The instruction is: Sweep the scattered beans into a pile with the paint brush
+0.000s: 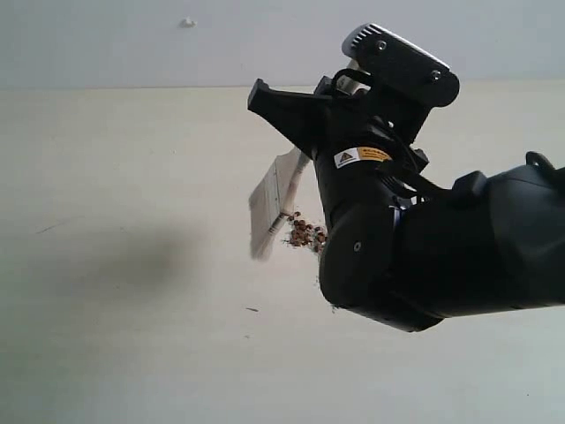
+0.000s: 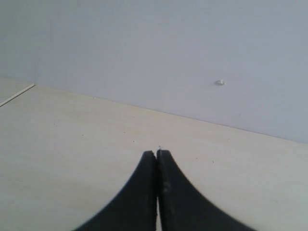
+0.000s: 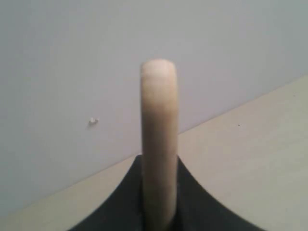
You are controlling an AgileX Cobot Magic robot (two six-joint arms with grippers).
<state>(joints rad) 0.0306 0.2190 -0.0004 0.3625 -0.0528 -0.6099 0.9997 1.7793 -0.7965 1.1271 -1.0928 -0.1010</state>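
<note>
The paint brush (image 1: 272, 199) hangs tilted over the pale table (image 1: 132, 336), with its whitish bristles low on the left and its silver ferrule above them. Just right of the bristles the brown beans (image 1: 305, 234) lie gathered in one small pile with whitish crumbs. My right gripper (image 1: 296, 124) is shut on the brush; its wooden handle (image 3: 159, 115) stands up between the jaws of the right gripper (image 3: 159, 166). My left gripper (image 2: 157, 153) is shut with nothing in it over bare table. It does not show in the exterior view.
The bulky black right arm (image 1: 424, 256) hides the table to the right of the pile. A stray speck (image 1: 252, 309) lies in front of the brush. A faint dark streak (image 1: 53, 227) marks the table at left. The wall (image 1: 106, 44) meets the table's far edge.
</note>
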